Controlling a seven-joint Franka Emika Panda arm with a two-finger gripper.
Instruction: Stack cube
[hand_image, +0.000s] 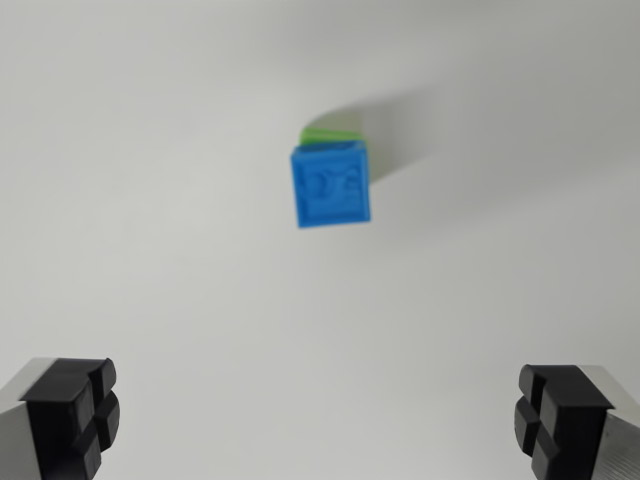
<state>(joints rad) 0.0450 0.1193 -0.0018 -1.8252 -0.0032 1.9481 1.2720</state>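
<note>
A blue cube (331, 186) rests on top of a green cube (333, 132), of which only a thin far edge shows. The pair stands on the white surface in the upper middle of the wrist view. My gripper (318, 420) is open, its two black fingertips (75, 415) wide apart at the lower corners. Nothing lies between them, and the stack is well clear of them, farther up the picture.
A soft shadow (410, 135) falls from the stack toward the wrist view's upper right. The plain white tabletop (150, 200) fills everything else in sight.
</note>
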